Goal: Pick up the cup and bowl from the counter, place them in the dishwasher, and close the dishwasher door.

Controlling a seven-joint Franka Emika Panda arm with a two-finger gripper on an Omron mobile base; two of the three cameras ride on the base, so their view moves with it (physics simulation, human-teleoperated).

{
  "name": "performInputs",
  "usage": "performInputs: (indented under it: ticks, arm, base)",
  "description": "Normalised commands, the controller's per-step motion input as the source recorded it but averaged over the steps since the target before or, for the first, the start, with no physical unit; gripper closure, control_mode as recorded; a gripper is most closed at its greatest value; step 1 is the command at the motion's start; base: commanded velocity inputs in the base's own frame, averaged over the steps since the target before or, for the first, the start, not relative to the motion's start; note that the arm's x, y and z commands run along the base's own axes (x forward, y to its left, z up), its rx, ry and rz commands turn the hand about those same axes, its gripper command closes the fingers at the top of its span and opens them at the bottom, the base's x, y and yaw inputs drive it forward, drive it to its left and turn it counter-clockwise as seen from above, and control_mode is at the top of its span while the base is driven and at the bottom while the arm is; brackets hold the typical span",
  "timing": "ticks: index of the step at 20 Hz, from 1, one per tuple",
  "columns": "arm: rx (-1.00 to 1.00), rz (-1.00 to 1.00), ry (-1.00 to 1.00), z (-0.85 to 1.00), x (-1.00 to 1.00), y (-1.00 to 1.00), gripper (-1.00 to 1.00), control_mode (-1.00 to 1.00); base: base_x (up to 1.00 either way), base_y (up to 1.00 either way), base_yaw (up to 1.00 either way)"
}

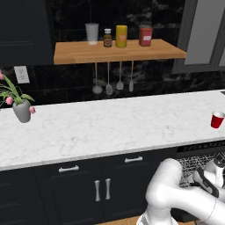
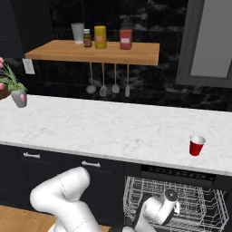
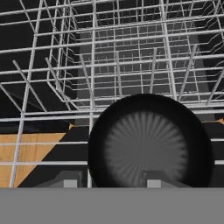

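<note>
The red cup (image 1: 217, 119) (image 2: 196, 145) stands upright on the white marble counter (image 1: 110, 127) (image 2: 113, 127), near its right end and above the dishwasher (image 2: 176, 174). The dishwasher is open, with its wire rack (image 2: 199, 204) (image 3: 131, 65) pulled out. In the hand view a black bowl (image 3: 148, 144) sits in that rack. My gripper (image 3: 109, 181) is open low over the rack, its fingertips (image 3: 153, 180) wide apart either side of the bowl's near rim. My arm hides the bowl in both base views. The dishwasher door is out of view below.
A wooden wall shelf (image 1: 118, 52) holds a grey tumbler (image 1: 92, 33) and three jars, with utensils (image 1: 109, 81) hanging under it. A vase of pink flowers (image 1: 21, 107) stands at the counter's left end. Navy cabinets (image 1: 101, 184) sit left of the dishwasher. Wood floor (image 3: 26, 153) shows beneath the rack.
</note>
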Motion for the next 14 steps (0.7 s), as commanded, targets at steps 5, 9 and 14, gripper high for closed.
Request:
performInputs:
  ticks: [5,9,14]
  arm:
    - [-0.1,0.14,-0.1,0.32,0.0,0.0,-1.0,-1.0]
    - [-0.1,0.1,-0.31,0.98,-0.41,0.19,-1.0,-1.0]
    - [-0.03,0.01,-0.19,1.0,-0.27,0.02,-1.0,-1.0]
  base:
    - [0.0,0.0,0.0]
    - [0.0,0.0,0.0]
    - [0.0,0.0,0.0]
